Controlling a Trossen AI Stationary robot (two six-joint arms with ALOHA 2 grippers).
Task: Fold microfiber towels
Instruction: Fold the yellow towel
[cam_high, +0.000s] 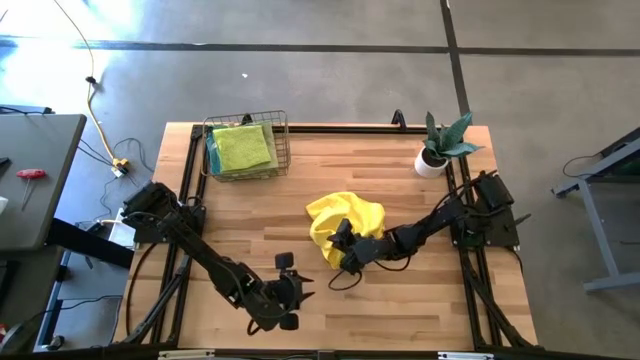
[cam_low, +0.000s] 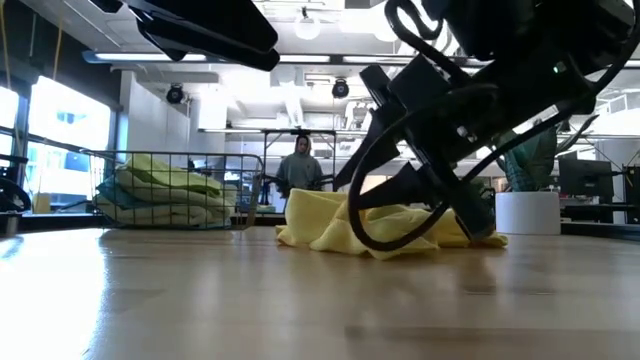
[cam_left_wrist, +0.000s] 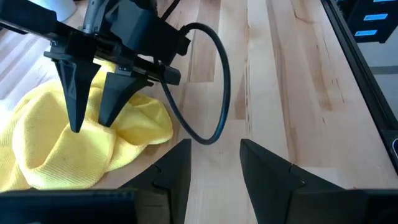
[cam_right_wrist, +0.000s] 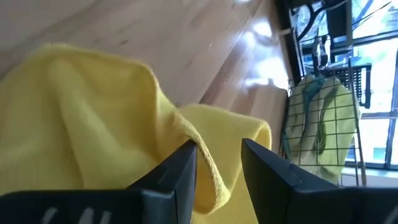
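A bright yellow towel (cam_high: 345, 222) lies crumpled on the wooden table near its middle; it also shows in the low view (cam_low: 320, 225). My right gripper (cam_left_wrist: 91, 124) is open and points down over the towel's near part, with a raised fold (cam_right_wrist: 205, 134) between its fingers. My left gripper (cam_left_wrist: 215, 143) is open and empty over bare wood near the table's front edge, in front of the towel. Folded lime green and teal towels (cam_high: 242, 148) lie in a wire basket. My right gripper comes at the yellow towel from above, its open fingers (cam_left_wrist: 76, 99) standing on either side of a raised fold. I cannot tell whether the fingertips touch the cloth. The towel lies on the table, slack.
The wire basket (cam_high: 283, 150) stands at the far left of the table. A potted plant in a white pot (cam_high: 435, 155) stands at the far right. A black cable loop (cam_left_wrist: 221, 93) hangs beside my right gripper. A person (cam_low: 300, 170) stands in the room behind.
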